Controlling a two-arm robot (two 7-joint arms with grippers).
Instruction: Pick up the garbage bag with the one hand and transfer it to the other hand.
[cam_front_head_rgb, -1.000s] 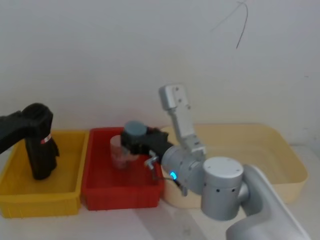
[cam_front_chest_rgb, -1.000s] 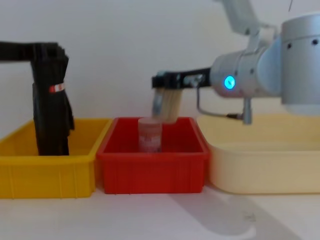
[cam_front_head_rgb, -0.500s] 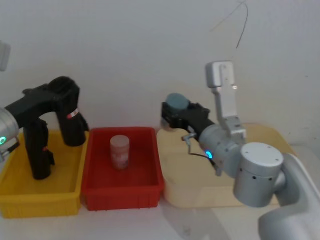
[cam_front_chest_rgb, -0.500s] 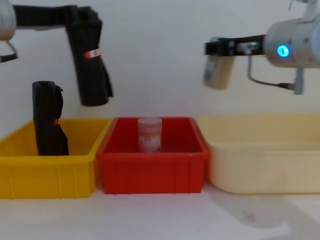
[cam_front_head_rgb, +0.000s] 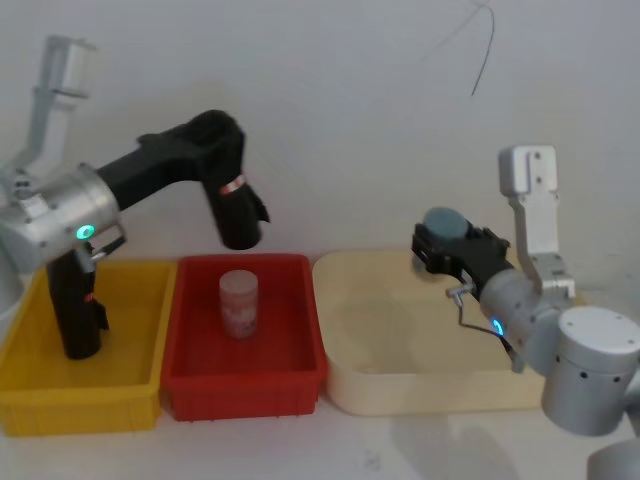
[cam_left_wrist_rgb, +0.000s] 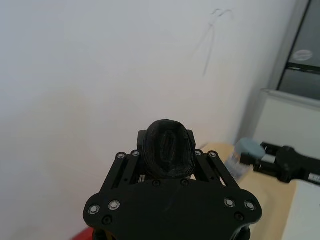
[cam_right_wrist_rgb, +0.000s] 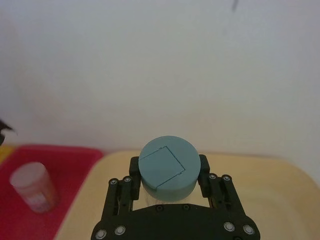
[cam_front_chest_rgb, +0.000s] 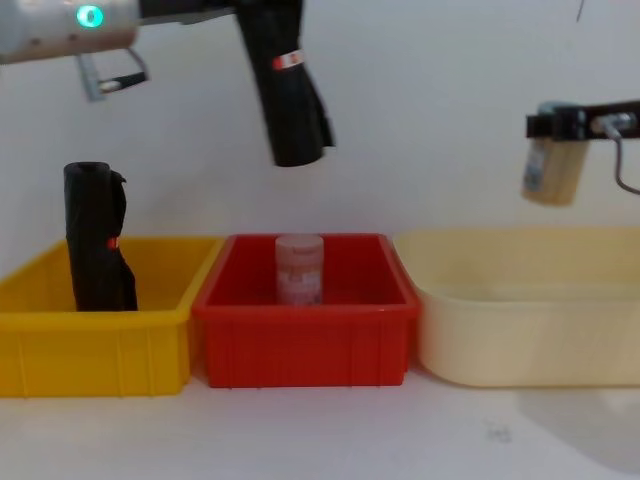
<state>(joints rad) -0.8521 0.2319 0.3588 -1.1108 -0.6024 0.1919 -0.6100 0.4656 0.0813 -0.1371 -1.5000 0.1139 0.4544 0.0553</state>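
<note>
- The garbage bag (cam_front_head_rgb: 232, 205) is up in the air over the red bin (cam_front_chest_rgb: 300, 345), well clear of the rim. Its long axis is close to upright but tilted: the top end sits in the grip and the bottom end swings toward the robot's right.
- The left gripper (cam_front_head_rgb: 205, 140), on the green-ringed arm, is clamped on the bag's top end.
- The small red-and-white label is just below the grip.
- 3 containers sit in a row. The yellow bin (cam_front_chest_rgb: 100, 350) holds 1 second black bag (cam_front_chest_rgb: 97, 250) standing upright. The red bin holds 1 pinkish jar (cam_front_chest_rgb: 299, 268), also upright. I can't see anything inside the cream tub (cam_front_chest_rgb: 520, 340).
- The right gripper (cam_front_chest_rgb: 555, 125), on the blue-ringed arm, is above the cream tub and well apart from the bag. It's closed on a teal-lidded jar (cam_right_wrist_rgb: 167, 167).
- The chest view gives the side-on look, so the gap between the bag's bottom end and the pinkish jar is plain.
- The left wrist view sees the bag end-on as a dark oval between the fingers, with the right gripper farther off.
- The right wrist view looks straight onto the teal lid, pinched from both sides.
</note>
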